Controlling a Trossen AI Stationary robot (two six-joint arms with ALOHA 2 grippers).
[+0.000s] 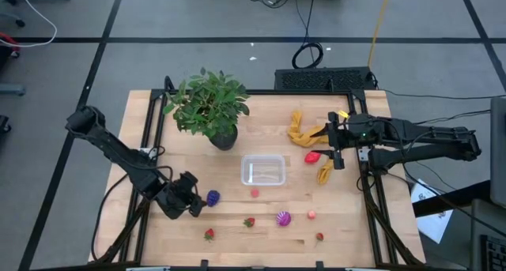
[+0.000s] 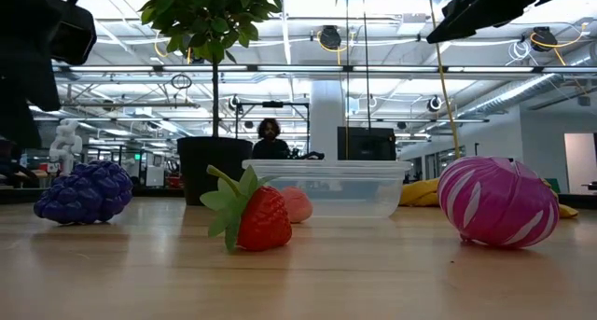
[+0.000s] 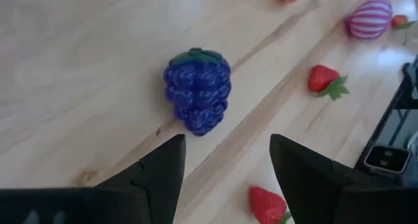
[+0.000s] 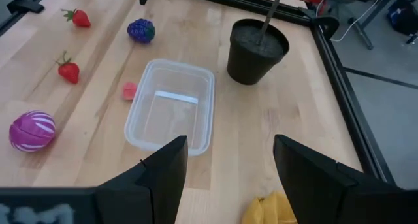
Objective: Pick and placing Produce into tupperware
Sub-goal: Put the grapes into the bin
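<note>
High view: left gripper (image 1: 192, 198) sits at about 8 o'clock on the table, fingers apart and holding nothing, just beside the purple grape cluster (image 1: 213, 197), which lies at its 3 o'clock. Left wrist view confirms the grape cluster lies ahead of the open fingertips, not yet between them. Tupperware (image 1: 263, 170) stands near table centre and holds nothing; a small pink piece (image 1: 254, 193) lies just outside its near wall. Other produce lies loose along the 6 o'clock edge: strawberries (image 1: 249, 222), a striped magenta piece (image 1: 283, 218). Right gripper (image 1: 338, 148) waits at 3 o'clock, raised, fingers apart, over the yellow cloth (image 1: 303, 131).

Risk, as judged: the cluster is bumpy and rounded; an off-centre close could squirt it sideways or roll it toward the table edge. The potted plant (image 1: 210, 105) stands close to the carry path.
</note>
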